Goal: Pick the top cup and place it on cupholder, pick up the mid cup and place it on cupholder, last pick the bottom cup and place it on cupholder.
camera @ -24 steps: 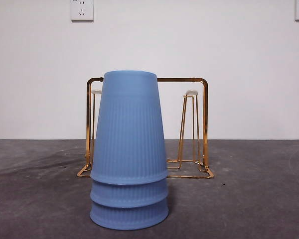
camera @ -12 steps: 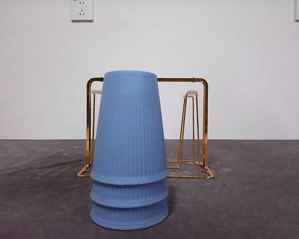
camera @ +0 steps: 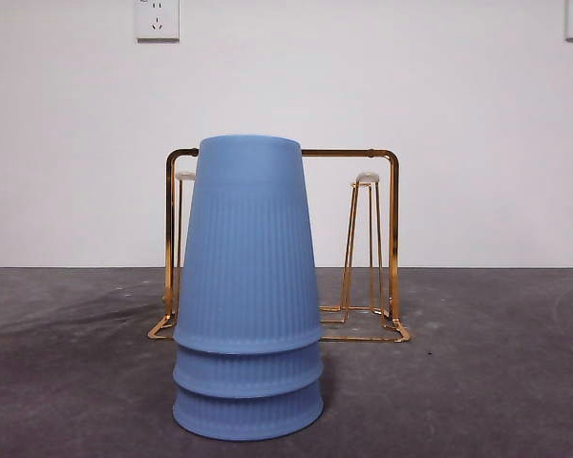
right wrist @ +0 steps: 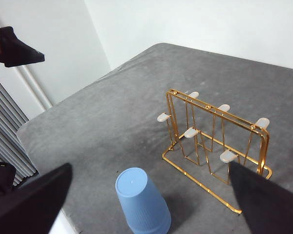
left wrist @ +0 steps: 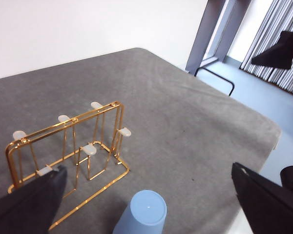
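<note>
Three blue ribbed cups are nested upside down in one stack point(camera: 247, 286) near the front of the table. The same stack point(left wrist: 142, 213) appears in the left wrist view and the stack point(right wrist: 141, 200) in the right wrist view. Behind it stands the gold wire cupholder point(camera: 393, 239) with white-tipped prongs, all bare; the cupholder point(left wrist: 68, 146) and cupholder point(right wrist: 216, 141) appear from both wrists. My left gripper point(left wrist: 151, 204) hangs open high above the table, apart from the cups. My right gripper point(right wrist: 151, 204) is open too, equally high. Neither arm enters the front view.
Grey cloth covers the table point(camera: 477, 382). A white wall with two sockets point(camera: 157, 19) rises behind. The table's edge point(left wrist: 263, 151) drops to the floor on the left arm's side, and the table's edge point(right wrist: 44, 141) on the right arm's side.
</note>
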`<state>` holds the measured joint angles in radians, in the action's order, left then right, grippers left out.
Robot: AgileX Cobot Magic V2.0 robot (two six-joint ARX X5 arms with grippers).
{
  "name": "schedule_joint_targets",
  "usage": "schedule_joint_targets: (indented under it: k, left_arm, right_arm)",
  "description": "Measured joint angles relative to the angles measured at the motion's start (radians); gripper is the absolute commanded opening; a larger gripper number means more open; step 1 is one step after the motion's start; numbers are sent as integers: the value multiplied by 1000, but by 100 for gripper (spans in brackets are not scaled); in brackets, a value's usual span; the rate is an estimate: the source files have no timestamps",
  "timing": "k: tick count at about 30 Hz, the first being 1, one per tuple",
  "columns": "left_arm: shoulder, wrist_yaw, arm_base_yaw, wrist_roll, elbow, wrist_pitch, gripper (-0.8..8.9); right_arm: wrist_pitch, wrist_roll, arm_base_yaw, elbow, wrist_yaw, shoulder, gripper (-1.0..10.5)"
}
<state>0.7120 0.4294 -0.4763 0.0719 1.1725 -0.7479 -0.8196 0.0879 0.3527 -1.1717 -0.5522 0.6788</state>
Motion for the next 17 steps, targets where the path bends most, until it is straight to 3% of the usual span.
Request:
schedule_joint_targets:
  k: [5,11,17]
  left_arm:
    - [21,0,0,-1,0,-18,596]
    - [34,0,0,-33,0,-163,593]
    - [35,0,0,-64,0,-230,593]
  right_arm:
    - [-5,14,1,0,-36,24,552]
    - [-33,22,63,-25,-42,164,551]
    - [-121,23,208,-116,56,381,549]
